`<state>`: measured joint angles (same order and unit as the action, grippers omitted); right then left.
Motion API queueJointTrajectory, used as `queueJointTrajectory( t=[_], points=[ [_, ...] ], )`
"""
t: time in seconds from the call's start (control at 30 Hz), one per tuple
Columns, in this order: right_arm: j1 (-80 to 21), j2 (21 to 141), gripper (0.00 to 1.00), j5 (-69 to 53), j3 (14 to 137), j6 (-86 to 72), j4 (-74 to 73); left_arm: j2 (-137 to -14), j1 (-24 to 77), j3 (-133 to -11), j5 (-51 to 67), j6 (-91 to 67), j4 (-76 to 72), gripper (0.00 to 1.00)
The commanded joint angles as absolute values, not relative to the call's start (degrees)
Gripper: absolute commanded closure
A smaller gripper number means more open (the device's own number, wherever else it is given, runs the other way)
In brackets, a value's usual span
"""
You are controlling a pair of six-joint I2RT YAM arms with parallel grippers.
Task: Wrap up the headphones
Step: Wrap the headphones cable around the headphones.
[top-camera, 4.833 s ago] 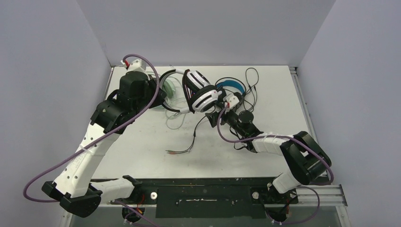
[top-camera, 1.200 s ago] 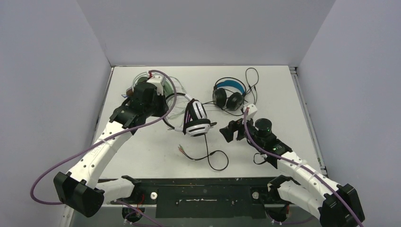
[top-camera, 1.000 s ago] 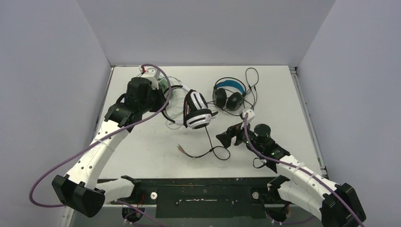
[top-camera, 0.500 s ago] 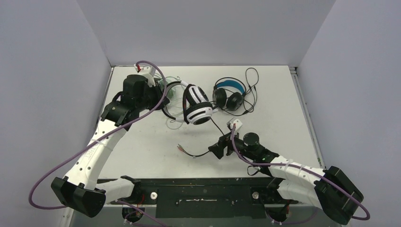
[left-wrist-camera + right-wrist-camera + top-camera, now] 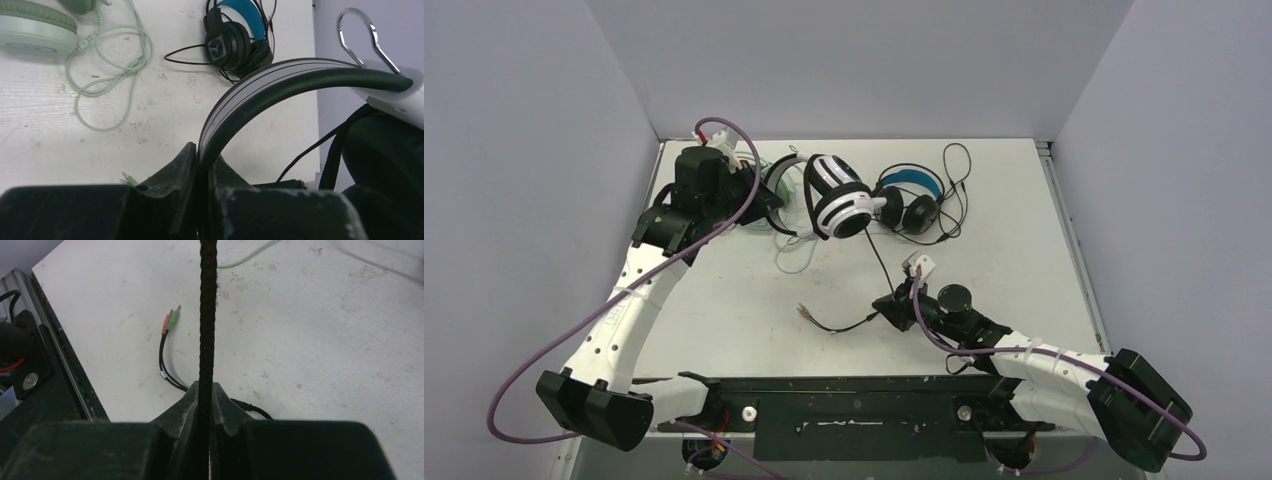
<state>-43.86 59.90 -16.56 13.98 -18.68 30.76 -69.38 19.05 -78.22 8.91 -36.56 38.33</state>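
Note:
My left gripper is shut on the black-striped headband of the white headphones, which hang above the table's far left. Their black braided cord runs taut down to my right gripper, which is shut on it at mid-table. The cord's tail lies on the table and ends in pink and green plugs. The black headphones with a blue headband lie at the back. The mint green headphones sit beside my left wrist, partly hidden in the top view.
The mint set's loose green cord loops on the table under the held headphones. Thin black cords trail right of the blue-banded set. A black rail runs along the near edge, and walls close in on three sides.
My right gripper slid left and nearer, then closed on the braided cord. My left arm carried the white headphones up and toward the back left, and the cord pulled taut.

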Motion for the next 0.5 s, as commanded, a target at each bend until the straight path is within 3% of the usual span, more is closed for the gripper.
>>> queueJointTrajectory(
  t=[0.0,0.23,0.47],
  points=[
    [-46.5,60.7,0.98,-17.6,14.9,-17.9,35.3,-70.0,17.6,-82.4,12.4,-49.0,30.6,1.0],
    [-54.5,67.6,1.0,-18.2,23.3,-14.9,29.7,-70.8,17.1,-81.5,8.1,-58.2,29.1,1.0],
    [-61.1,68.9,1.0,-18.2,35.3,-11.0,18.2,-73.9,17.1,-79.5,-16.4,-56.7,35.5,1.0]
  ],
)
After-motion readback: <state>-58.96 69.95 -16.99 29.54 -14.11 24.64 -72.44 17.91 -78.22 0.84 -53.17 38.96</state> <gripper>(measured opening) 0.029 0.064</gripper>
